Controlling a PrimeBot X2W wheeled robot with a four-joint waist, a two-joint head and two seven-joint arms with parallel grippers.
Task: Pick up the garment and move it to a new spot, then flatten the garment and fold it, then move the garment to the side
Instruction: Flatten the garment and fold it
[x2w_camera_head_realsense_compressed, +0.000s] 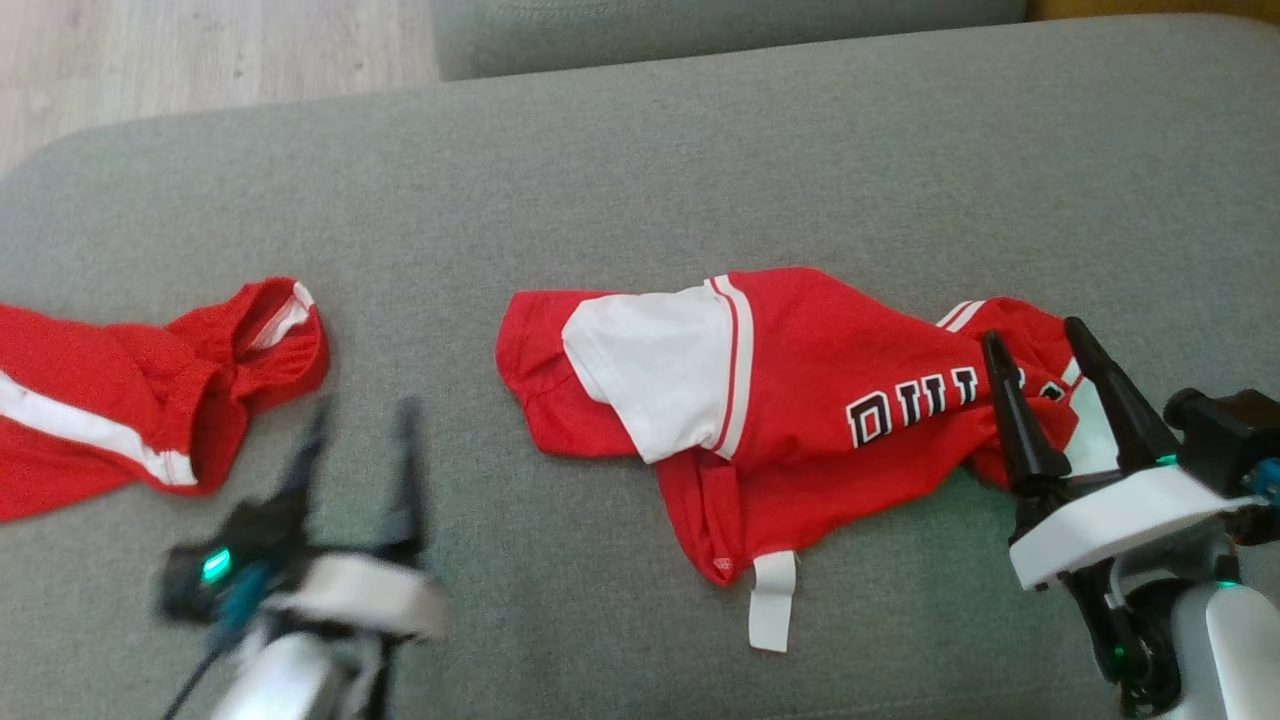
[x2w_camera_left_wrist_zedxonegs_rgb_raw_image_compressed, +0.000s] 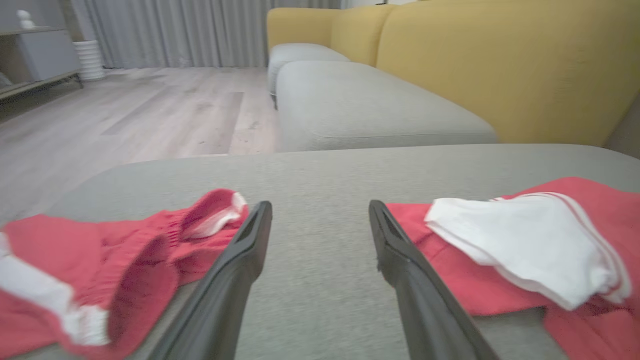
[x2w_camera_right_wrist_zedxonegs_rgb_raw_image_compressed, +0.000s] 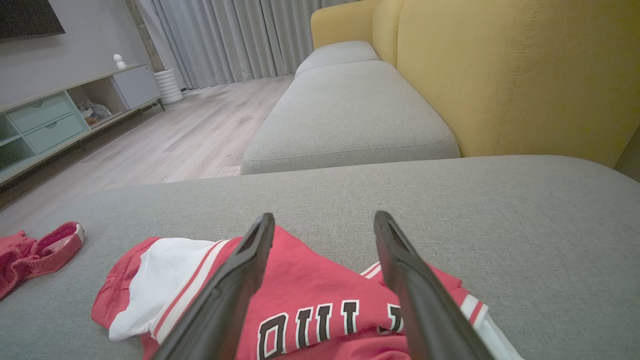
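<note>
Two garments: red jersey (x2w_camera_head_realsense_compressed: 800, 400) crumpled on cushion (x2w_camera_head_realsense_compressed: 640, 180); red shorts (x2w_camera_head_realsense_compressed: 120, 400) at left.
Left gripper (x2w_camera_head_realsense_compressed: 362, 408): spread, empty.
Right gripper (x2w_camera_head_realsense_compressed: 1032, 333): spread, over jersey.

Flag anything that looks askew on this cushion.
The red jersey lies crumpled, its white sleeve flopped across the front and the lettering cut off by a fold. Red shorts sit bunched to its left.

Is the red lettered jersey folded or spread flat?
Neither: the red jersey lies rumpled on the grey cushion, its white sleeve flopped over the body.
</note>
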